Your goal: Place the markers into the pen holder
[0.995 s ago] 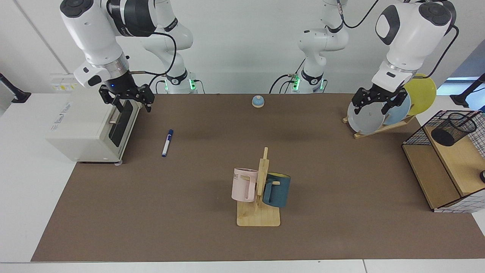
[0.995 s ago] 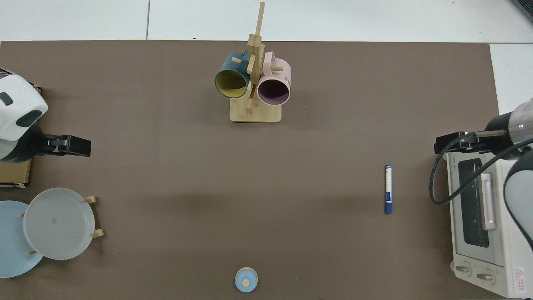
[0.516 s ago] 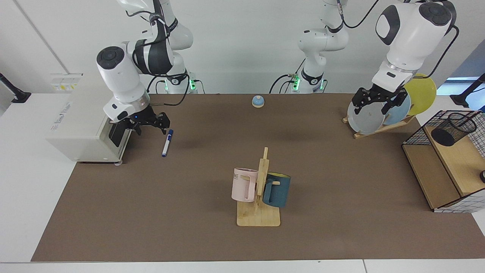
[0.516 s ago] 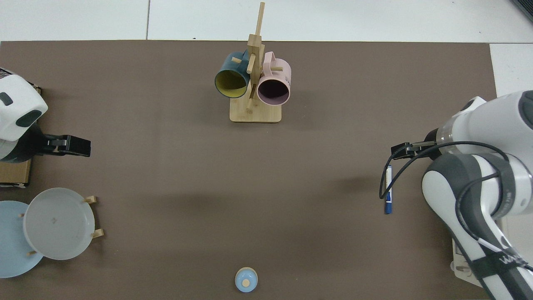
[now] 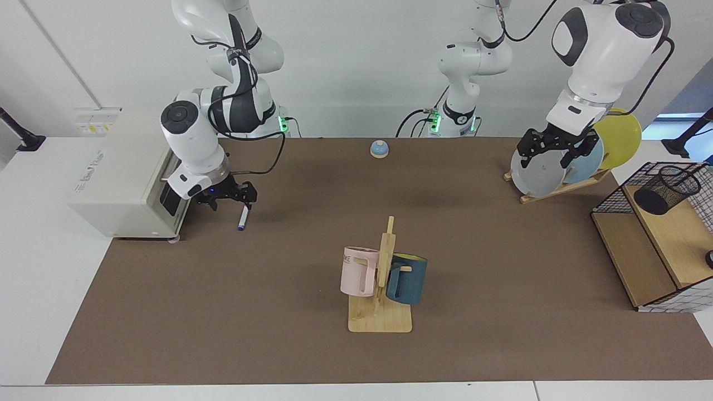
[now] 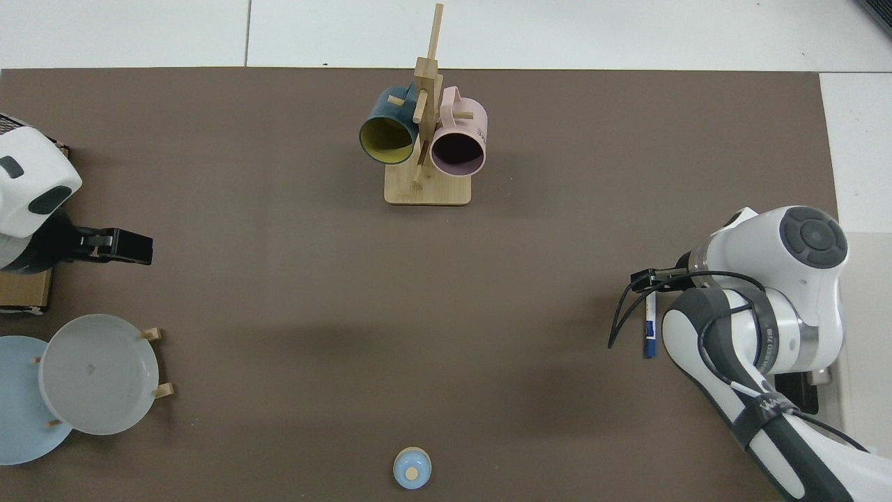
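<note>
The white marker (image 5: 242, 220) with a blue cap lies on the brown mat beside the toaster oven; its far end is hidden under my right gripper (image 5: 233, 201). That gripper is low over the marker, open, one finger on each side. From above, the marker (image 6: 649, 333) sticks out below the right gripper (image 6: 651, 280). The black mesh pen holder (image 5: 667, 189) stands on the wooden shelf at the far right, out of the top view. My left gripper (image 5: 550, 159) hangs open in front of the plates and shows at the left edge from above (image 6: 139, 246).
A toaster oven (image 5: 128, 189) stands just left of the marker. A mug tree (image 5: 381, 320) with pink and teal mugs is mid-table. Plates (image 5: 537, 172) lean in a rack, a small bell (image 5: 379, 148) sits at the back, and a wire rack (image 5: 613, 195) holds the wooden shelves.
My right arm has swung from the toaster oven's front down and across to the marker, and its gripper now straddles the marker's far end. The left arm and marker have not moved.
</note>
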Controlling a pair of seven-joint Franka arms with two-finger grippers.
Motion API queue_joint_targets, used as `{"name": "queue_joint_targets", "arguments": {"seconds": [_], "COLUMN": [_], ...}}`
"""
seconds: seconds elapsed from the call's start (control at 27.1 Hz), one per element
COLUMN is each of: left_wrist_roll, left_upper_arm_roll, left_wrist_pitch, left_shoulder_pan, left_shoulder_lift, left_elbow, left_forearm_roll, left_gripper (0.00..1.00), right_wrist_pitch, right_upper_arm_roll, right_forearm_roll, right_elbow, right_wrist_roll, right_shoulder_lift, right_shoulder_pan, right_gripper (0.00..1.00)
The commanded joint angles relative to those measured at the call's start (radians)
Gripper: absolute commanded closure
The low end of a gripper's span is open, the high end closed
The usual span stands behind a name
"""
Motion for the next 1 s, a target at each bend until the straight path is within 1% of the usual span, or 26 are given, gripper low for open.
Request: {"name": "queue_joint_targets", "arguments": {"seconds": [0.0,0.11,0.26,0.33,0.52,0.59,0.7,0.77,0.88,0.96], "left_wrist_roll": [0.081,0.105,0.105,0.105,0.105,0.106,0.12,0.135,0.14,0.141], "left_upper_arm_roll": [0.012,0.012,0.015,0.018,0.025,0.027,0.027,0.025,0.027,0.027], "left_wrist_pitch": [-0.019,-0.065,-0.119,-0.146,-0.2,-0.208,-0.208,-0.206,-0.217,-0.217], "left_shoulder_pan": [0.001,0.016,0.017,0.019,0.031,0.033,0.033,0.033,0.033,0.033], "left_shoulder_lift": [-0.013,-0.014,-0.024,-0.027,-0.03,-0.03,-0.028,-0.028,-0.028,-0.028], "left_elbow": [-0.019,-0.017,-0.015,-0.014,-0.011,-0.003,0.004,0.004,0.004,0.006], "left_forearm_roll": [0.004,0.004,0.004,0.004,0.004,0.004,0.006,0.006,0.006,0.006], "left_gripper": [0.0,0.0,0.0,0.0,0.0,0.0,0.0,0.0,0.0,0.0], "right_wrist_pitch": [0.095,0.143,0.149,0.149,0.149,0.146,0.146,0.145,0.145,0.145], "right_upper_arm_roll": [0.008,0.008,0.008,0.008,0.008,0.008,0.008,0.008,0.008,0.008], "right_forearm_roll": [0.002,0.003,0.005,0.005,0.006,0.009,0.014,0.014,0.016,0.016], "right_elbow": [-0.059,-0.091,-0.1,-0.1,-0.102,-0.104,-0.104,-0.104,-0.108,-0.11], "right_wrist_roll": [0.038,0.041,0.042,0.042,0.044,0.048,0.056,0.074,0.078,0.079], "right_shoulder_lift": [0.013,0.013,0.019,0.02,0.022,0.022,0.022,0.022,0.022,0.022], "right_shoulder_pan": [-0.021,-0.023,-0.024,-0.024,-0.024,-0.024,-0.024,-0.024,-0.024,-0.024], "right_gripper": [0.0,0.0,0.01,0.06,0.09,0.14,0.26,0.37,0.56,0.67]}}
